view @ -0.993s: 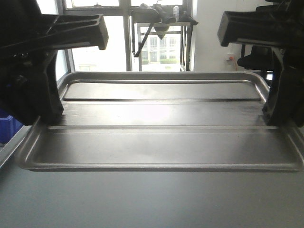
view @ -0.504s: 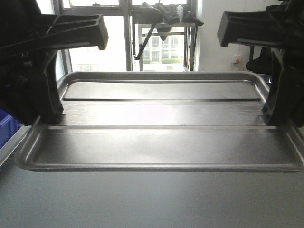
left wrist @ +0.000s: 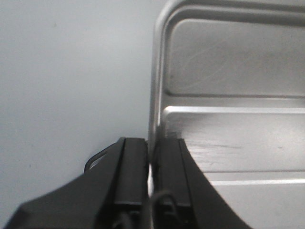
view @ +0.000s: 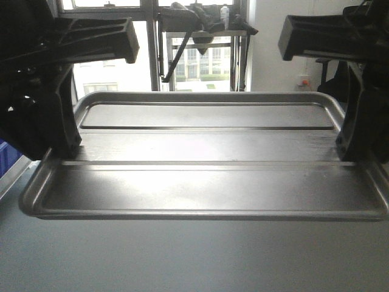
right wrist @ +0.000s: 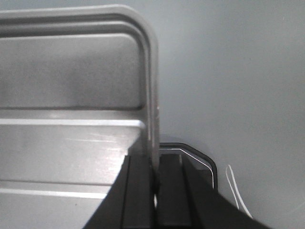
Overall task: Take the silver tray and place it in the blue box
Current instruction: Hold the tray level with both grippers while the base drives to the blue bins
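Front view: the shiny shallow rectangular silver tray [view: 206, 188], with rounded corners and a rolled rim, fills the middle of the frame. It sits level, long side toward the camera. Two long parallel ridges run across its floor from side to side. The plain grey table [view: 194, 261] lies below its near rim. A dark line of shadow runs under that rim. I cannot tell whether the underside touches the table.

Left wrist view: the black left gripper [left wrist: 151, 148] is pinched onto the rim of the tray's left short side. One finger [left wrist: 133, 164] is outside the rim and the other is inside, on the floor by the nearer ridge. The rim is the only thing between the pads.

Right wrist view: the black right gripper [right wrist: 155, 164] is clamped on the right short side in the same way. Its inner finger [right wrist: 138, 181] lies over the tray floor and its outer finger is over the table. A thin white cable [right wrist: 236, 191] lies on the grey surface just beside the outer finger.

Both grips sit about midway along the short sides, opposite each other.

Background: a bright window [view: 121, 76] with dark frames is behind the tray. A sliver of blue plastic [view: 4, 159] shows at the left edge behind the left arm. Too little of it shows to identify it.
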Available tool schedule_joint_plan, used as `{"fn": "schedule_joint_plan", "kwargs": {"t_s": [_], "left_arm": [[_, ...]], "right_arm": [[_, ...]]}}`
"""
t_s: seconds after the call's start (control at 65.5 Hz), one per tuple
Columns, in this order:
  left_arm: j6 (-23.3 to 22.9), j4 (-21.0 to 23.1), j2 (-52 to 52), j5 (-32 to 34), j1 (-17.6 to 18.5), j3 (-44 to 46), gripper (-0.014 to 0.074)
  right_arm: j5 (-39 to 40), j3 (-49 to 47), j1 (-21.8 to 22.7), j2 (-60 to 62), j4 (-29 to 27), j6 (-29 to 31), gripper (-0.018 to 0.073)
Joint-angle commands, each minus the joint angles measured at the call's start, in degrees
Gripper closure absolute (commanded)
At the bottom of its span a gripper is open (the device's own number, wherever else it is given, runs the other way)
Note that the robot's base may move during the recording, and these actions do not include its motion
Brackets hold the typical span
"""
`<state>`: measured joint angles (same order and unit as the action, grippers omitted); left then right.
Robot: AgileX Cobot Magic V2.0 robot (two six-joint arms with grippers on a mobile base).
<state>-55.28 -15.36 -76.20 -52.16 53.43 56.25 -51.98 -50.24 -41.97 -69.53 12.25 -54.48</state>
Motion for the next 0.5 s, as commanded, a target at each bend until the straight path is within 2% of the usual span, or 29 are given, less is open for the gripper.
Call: {"fn": "schedule_joint_plan", "kwargs": {"t_s": [0.0,0.489], "left_arm": [[-0.57,-1.84,1.81,0.04,0.31,1.39,0.0610],[-0.57,-1.96,1.81,0.04,0.31,1.39,0.0610]], "right_arm": [[0.37,-1.29,0.14,1.19,2.75,0.14,0.0510],[0.21,-1.29,0.14,1.19,2.81,0.14,0.0510]]}}
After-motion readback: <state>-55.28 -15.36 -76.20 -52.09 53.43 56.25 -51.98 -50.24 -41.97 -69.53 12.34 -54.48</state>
